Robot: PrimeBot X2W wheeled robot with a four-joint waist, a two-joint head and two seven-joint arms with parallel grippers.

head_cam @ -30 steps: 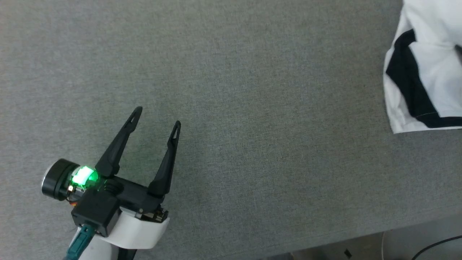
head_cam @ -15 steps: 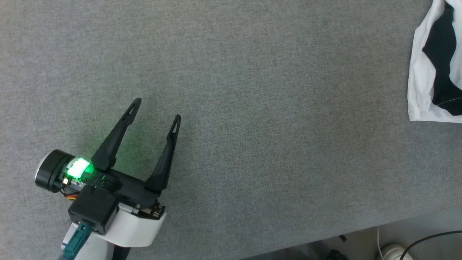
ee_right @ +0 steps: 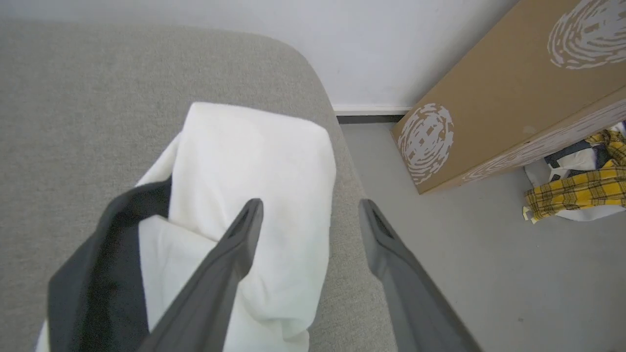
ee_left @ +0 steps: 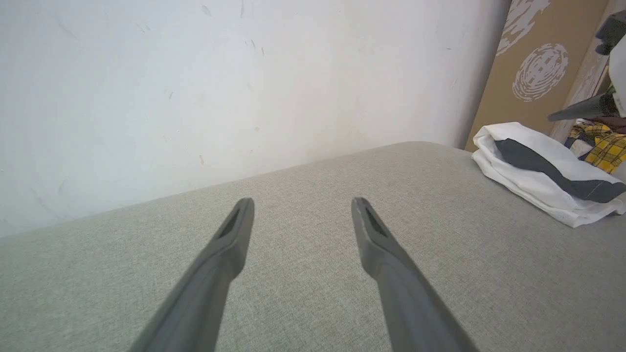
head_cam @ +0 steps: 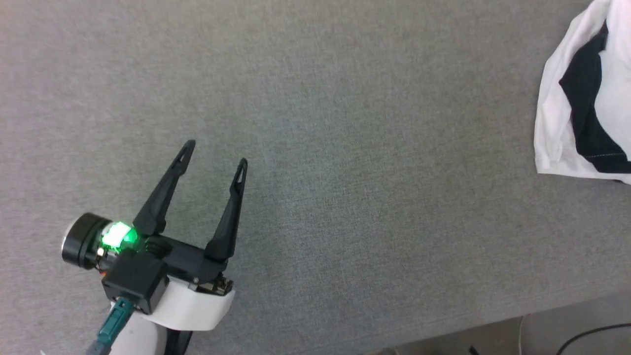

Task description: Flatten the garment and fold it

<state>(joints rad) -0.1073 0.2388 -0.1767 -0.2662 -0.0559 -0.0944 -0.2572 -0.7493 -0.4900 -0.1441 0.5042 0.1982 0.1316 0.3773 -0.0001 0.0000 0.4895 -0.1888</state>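
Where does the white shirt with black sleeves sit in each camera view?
Head view: white shirt with black sleeves at the upper right edge.
Left wrist view: shirt at the right edge, mid-height.
Right wrist view: shirt at lower centre-left.
Shared landmark: the grey fabric surface under it.

No readable txt, nos. or brand names anywhere. The nearest thing to a sign is the white round swirl prints (ee_right: 425, 142) (fingerprint-like, no letters in them) on the brown cardboard box (ee_right: 494, 98). In the right wrist view, one sits on the box's end face and part of another shows at the top right corner. The left wrist view shows one whole swirl on the box, with a patchy white print above it. Can't tell if it's a logo.
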